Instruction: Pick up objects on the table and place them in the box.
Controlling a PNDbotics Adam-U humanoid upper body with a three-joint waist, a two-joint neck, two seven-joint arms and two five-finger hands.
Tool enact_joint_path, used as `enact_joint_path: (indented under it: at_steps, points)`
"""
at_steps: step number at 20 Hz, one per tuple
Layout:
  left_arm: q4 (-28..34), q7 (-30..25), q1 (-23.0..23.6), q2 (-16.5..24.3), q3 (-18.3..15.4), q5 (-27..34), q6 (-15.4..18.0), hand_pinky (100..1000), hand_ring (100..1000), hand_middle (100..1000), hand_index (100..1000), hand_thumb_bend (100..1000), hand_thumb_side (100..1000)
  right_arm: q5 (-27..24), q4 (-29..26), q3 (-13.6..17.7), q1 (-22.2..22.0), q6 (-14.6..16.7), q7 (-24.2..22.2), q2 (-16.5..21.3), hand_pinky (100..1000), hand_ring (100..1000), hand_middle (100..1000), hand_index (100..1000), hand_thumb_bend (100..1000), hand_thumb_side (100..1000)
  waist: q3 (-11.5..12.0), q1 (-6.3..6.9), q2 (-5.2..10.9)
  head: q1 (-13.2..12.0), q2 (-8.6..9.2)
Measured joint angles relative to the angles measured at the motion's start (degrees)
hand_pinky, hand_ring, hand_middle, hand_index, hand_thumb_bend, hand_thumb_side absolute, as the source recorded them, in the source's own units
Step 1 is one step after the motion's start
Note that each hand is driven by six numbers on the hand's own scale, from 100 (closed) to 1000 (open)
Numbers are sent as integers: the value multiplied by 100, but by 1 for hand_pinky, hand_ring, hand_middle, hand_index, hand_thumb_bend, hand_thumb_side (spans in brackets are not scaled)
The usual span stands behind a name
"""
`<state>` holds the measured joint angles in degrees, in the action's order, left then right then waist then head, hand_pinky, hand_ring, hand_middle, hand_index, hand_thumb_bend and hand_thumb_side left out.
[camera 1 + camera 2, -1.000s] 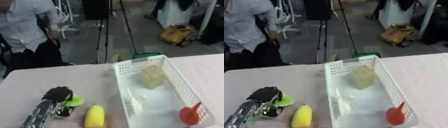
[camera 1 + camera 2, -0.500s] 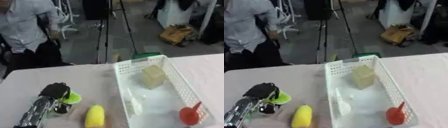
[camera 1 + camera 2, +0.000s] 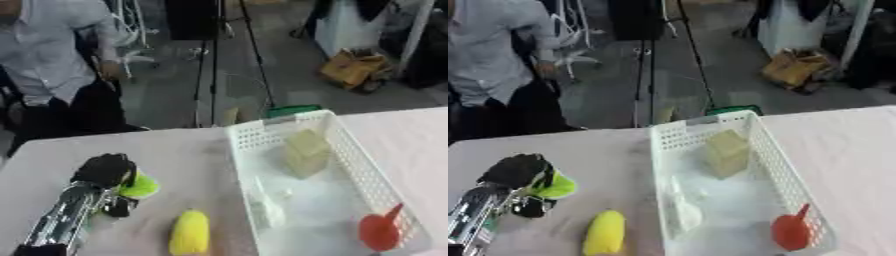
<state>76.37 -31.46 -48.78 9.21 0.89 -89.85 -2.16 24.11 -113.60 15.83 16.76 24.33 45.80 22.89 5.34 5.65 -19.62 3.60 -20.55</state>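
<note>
My left hand [image 3: 106, 171] comes in from the lower left, its fingers holding a lime-green object [image 3: 139, 185] above the table. A yellow corn-shaped object [image 3: 190, 232] lies on the table near the front, right of the arm. The white mesh box [image 3: 247, 142] stands right of centre. Inside it are a tan block [image 3: 304, 152], a clear wrapped item [image 3: 265, 207] and a red scoop [image 3: 380, 231]. My right hand shows in neither view.
The pale table [image 3: 188, 148] runs across the frame, with open surface to the right of the box [image 3: 859, 150]. A green thing [image 3: 292, 110] peeks out behind the box's far rim. A tripod [image 3: 214, 55] and a person stand on the floor beyond the table.
My left hand has risen slightly, and its fingers still hold the lime-green object. The corn and the box contents have not moved.
</note>
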Motion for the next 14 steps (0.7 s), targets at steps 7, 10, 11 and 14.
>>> enact_joint_path:
  at_steps: [7,10,11,14]
  points:
    - [349,-249,-126,152,16,10,63,100,363,414,529,446,144,-9,0,0,20,-11,11,3,901,864,667,750,100,1000,15,20,0,21,-1]
    - [486,-334,-167,211,35,43,91,100,363,414,529,446,144,-25,0,0,21,-12,12,3,901,864,667,750,100,1000,22,23,0,33,-1]
    - [513,-359,-169,225,35,55,97,100,360,412,529,445,136,-31,0,0,21,-12,12,3,901,864,667,750,100,1000,22,24,0,40,-1]
    - [648,-422,-268,300,74,134,157,100,357,411,528,449,129,-46,0,0,22,-13,13,5,901,864,667,750,100,1000,20,47,3,53,-8]
